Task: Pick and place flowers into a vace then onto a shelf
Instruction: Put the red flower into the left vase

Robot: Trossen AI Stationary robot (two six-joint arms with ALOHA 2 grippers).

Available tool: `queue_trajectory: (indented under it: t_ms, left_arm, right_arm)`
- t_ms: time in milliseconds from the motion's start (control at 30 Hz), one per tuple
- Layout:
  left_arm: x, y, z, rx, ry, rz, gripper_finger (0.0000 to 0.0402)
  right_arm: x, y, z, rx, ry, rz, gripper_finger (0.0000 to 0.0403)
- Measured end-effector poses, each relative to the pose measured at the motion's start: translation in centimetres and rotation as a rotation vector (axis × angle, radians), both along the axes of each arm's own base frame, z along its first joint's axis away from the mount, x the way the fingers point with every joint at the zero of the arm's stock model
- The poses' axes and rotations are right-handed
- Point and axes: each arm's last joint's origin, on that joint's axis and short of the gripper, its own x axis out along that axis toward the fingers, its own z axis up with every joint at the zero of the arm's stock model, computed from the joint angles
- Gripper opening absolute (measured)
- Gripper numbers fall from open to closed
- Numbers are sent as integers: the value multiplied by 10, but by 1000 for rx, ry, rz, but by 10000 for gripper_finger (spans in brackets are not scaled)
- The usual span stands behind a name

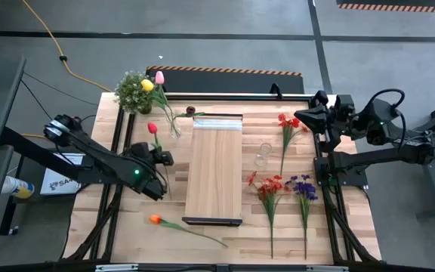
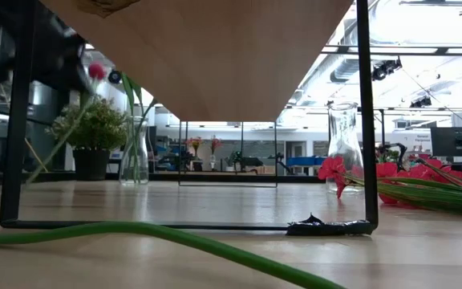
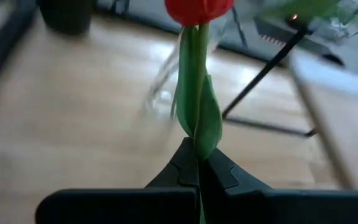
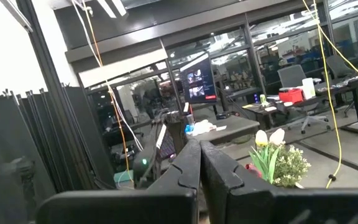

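Left gripper [image 3: 199,167] is clamped on the stem of the red tulip [image 1: 153,128], fingers pinching just below the leaf. Stem runs straight out from the fingers, bloom end away from the wrist; in the high view the long axis runs roughly toward the vase [image 1: 175,130], head pointing at the far side of the table.

The vase stands just beyond the bloom, left of the shelf [image 1: 214,168] and near its far end with the pale strip. It already holds the yellow and pink tulips [image 1: 153,81]. My read: next move turns on tipping the stem upright and getting its cut end over the vase mouth; the left arm is the nearer one by far.

Right gripper [image 4: 199,163] is closed on nothing, parked right of the shelf at the far table corner, aimed off into the room.

Still lying flat: orange tulip [image 1: 155,220] left of the shelf's near end, red sprays [image 1: 270,186] and purple cluster [image 1: 303,187] to its right.
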Motion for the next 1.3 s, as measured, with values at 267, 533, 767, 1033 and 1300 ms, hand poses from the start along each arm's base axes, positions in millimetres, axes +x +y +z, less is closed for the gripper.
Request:
queue_trajectory:
  t_ms: [267, 533, 767, 1033, 1300]
  left_arm:
    - [6, 1, 77, 233, -5, -136, 27]
    - [14, 13, 144, 464, 38, -171, 27]
    - [12, 24, 181, 612, 90, -118, 27]
    - [16, 46, 185, 607, 131, -8, 27]
    - [23, 63, 187, 597, 153, 87, 27]
  right_arm:
    - [0, 0, 0, -32, 3, -17, 0]
    - [0, 0, -1, -49, 13, -25, 0]
    - [0, 0, -2, -58, 30, -23, 0]
    - [1, 0, -3, -144, 50, -43, 0]
    - [0, -2, -3, -187, 61, -112, 0]
